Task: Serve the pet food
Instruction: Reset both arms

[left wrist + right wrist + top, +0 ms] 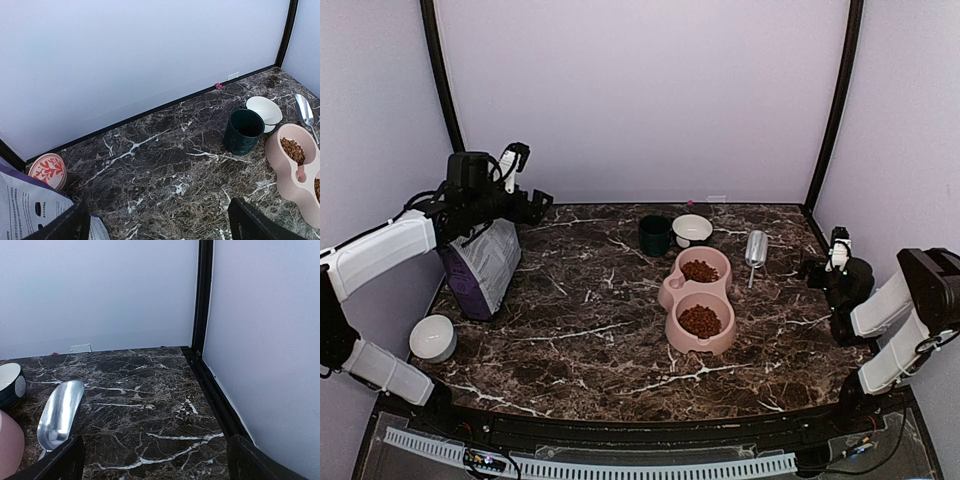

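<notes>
Left hand (540,205) and right hand (812,270), wide-jawed, empty, near opposite table (570,340) edges; pet food (700,320) in pink bowl (672,290) between.

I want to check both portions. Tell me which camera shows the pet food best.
Top external: the pet food lies in both compartments of the pink double bowl, seen from above. Left wrist shows one compartment's kibble and a sliver of the other at the frame's edge. Right wrist shows only a pink edge, no food.
</notes>
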Controlling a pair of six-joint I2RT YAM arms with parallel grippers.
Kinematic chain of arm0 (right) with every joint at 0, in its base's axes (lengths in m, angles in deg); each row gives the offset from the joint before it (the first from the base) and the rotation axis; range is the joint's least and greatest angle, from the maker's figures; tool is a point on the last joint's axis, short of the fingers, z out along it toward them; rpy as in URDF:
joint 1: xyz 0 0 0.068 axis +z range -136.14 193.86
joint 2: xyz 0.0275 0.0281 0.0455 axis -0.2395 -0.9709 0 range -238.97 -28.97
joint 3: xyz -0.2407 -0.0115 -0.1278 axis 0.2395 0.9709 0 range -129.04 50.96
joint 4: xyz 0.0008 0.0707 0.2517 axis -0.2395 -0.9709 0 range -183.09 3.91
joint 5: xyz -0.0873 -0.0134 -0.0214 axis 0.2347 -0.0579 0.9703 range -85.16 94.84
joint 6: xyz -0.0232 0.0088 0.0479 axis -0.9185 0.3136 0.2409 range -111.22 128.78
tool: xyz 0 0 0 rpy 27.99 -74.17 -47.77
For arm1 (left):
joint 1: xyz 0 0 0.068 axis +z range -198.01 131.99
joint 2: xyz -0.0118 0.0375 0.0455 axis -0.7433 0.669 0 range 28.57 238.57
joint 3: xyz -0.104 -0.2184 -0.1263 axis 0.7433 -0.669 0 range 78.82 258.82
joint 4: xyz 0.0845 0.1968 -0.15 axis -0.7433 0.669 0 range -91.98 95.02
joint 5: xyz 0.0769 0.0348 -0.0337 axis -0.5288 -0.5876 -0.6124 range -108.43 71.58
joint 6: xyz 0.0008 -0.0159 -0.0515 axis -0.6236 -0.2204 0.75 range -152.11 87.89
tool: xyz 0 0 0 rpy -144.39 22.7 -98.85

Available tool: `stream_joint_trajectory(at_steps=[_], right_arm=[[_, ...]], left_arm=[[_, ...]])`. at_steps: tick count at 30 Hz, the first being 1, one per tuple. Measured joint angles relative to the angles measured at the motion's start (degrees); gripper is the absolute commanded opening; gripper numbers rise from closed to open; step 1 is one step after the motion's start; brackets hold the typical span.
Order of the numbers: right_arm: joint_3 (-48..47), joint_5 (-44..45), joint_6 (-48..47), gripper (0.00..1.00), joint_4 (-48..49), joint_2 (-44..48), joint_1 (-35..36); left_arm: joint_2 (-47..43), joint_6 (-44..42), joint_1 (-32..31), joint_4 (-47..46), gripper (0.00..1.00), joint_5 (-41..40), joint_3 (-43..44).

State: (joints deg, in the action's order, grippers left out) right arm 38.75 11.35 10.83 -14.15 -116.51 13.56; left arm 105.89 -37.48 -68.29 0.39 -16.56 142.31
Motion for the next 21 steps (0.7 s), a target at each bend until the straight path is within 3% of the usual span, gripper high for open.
stream_joint_trajectory(at_steps=[21], right_arm=[[-0.13,-0.55,-0.02,1.0,-0.13,0.0,-0.17]], left_arm=[[-2.12,-1.77,0.0,-0.22,0.99,-1.49,-0.66]])
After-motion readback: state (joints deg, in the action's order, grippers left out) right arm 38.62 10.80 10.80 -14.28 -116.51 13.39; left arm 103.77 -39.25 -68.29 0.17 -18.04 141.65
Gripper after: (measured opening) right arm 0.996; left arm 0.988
